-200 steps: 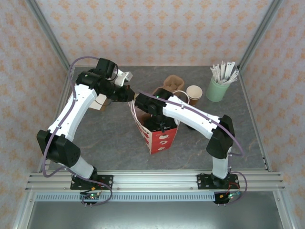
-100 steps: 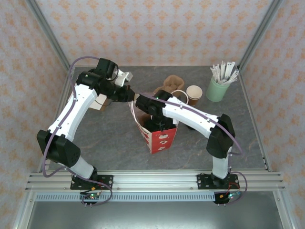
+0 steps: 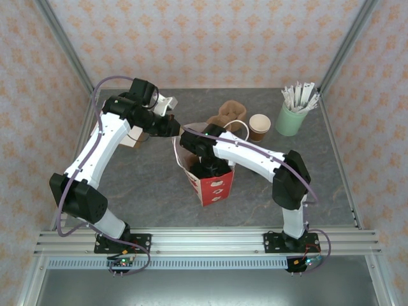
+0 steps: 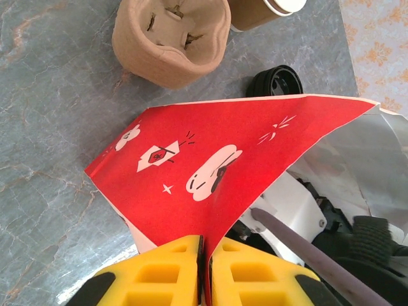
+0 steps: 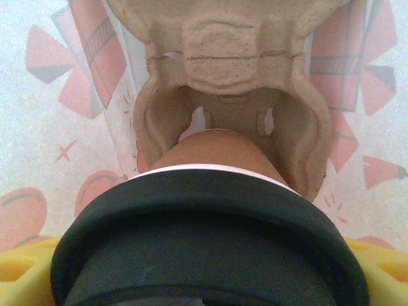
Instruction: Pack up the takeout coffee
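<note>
Bagging step, by the look of it. The small brown kraft paper cup with the round black plastic lid (image 5: 210,248) is gripped in the right fingers (image 5: 19,274), which stand wide around its lid end. It hangs inside the red printed paper bag (image 3: 217,188), right over an empty pocket of the brown moulded-pulp cup carrier (image 5: 229,57) that sits at the bottom. As far as I can judge the cup isn't seated yet; its base looks just above the pocket.

Meanwhile the left fingers (image 4: 166,274) are pinched narrow on the bag's top edge, holding the mouth open.

Next move, I reckon: lower the cup straight down into that pocket, upright, then let go and back out without dragging the bag along.

Pose-wise, the right arm (image 3: 255,156) reaches leftward over the counter (image 3: 146,185) and dips its wrist down into the bag's mouth. The left arm (image 3: 102,143) stretches forward, with its wrist turned in toward the bag's far-left corner.
</note>
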Available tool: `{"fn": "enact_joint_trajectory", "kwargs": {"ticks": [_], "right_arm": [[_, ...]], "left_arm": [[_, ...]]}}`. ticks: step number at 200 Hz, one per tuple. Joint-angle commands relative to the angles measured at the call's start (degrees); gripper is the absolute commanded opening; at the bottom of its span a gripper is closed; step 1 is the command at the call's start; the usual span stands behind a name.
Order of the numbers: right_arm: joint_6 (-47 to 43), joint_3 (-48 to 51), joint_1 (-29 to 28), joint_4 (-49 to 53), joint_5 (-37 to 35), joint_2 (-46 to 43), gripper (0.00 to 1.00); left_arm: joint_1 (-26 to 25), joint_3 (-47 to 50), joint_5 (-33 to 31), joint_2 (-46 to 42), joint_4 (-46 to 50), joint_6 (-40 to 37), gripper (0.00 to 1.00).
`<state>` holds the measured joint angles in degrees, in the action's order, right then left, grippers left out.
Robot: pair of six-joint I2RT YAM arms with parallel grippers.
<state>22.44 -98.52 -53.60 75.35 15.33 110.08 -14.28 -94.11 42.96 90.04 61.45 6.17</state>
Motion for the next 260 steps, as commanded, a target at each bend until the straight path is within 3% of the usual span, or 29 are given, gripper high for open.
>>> {"fn": "enact_joint_trajectory", "kwargs": {"ticks": [1, 126, 260], "right_arm": [[-1.0, 1.3, 0.5, -0.2, 0.0, 0.8, 0.86], [-4.4, 8.8, 1.2, -6.5, 1.9, 2.1, 0.87], [-7.9, 10.5, 1.2, -7.9, 1.1, 4.0, 0.87]], "left_arm": [[-0.3, 0.1, -0.9, -0.2, -0.8, 0.5, 0.12], [-0.4, -0.2, -1.3, 0.6, -0.7, 0.6, 0.12], [-0.7, -0.6, -1.7, 0.8, -0.2, 0.7, 0.13]]}}
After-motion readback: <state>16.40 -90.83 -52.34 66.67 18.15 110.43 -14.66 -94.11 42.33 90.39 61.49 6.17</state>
